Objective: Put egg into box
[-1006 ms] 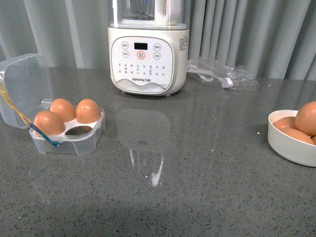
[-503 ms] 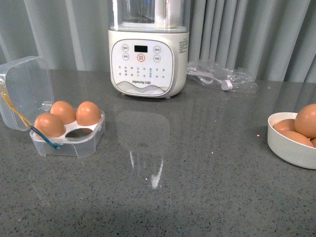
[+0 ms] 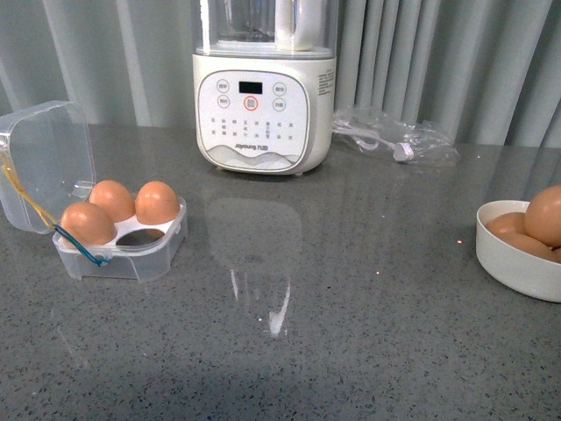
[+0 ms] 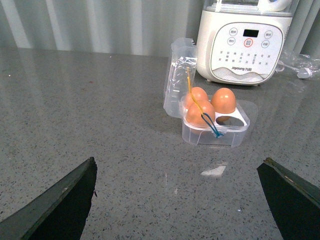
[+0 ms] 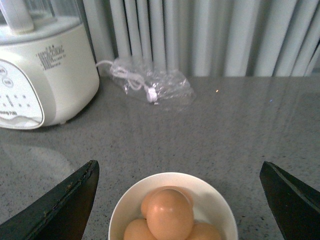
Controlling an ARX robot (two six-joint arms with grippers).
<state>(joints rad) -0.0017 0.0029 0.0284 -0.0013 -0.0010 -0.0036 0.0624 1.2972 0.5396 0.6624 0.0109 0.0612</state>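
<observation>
The egg (image 5: pixel 169 212) sits on top of the pile in a round white bowl (image 3: pixel 513 270) at the right edge of the grey countertop (image 3: pixel 351 316), with other eggs like it under and beside it. Seen from the right wrist camera, the right gripper (image 5: pixel 179 163) has its two dark fingers (image 5: pixel 60 205) spread wide with nothing gripped. The bowl lies in the gap between them, and the egg touches neither finger.

The box (image 3: pixel 131 260) stands well apart from the bowl, on the left side of the countertop. Its clear lid (image 3: pixel 44 162) is swung open and stands up at its left side. Three of its four cups hold orange-brown eggs; the fourth cup (image 3: pixel 143 235), on the near right of the box in the front view, holds none. A yellow cord (image 3: pixel 22 197) runs across the lid, and a blue cord (image 3: pixel 83 248) hangs over the box's near left corner.

The left gripper (image 4: pixel 178 161) is spread wide as well and holds nothing. The box lies ahead of it, between its fingers and clear of both.

A white kitchen appliance (image 3: pixel 263 114) with a control panel stands at the back, with a crumpled clear bag (image 3: pixel 399 136) holding a white cable to its right, both in front of a grey curtain (image 3: pixel 438 61)
</observation>
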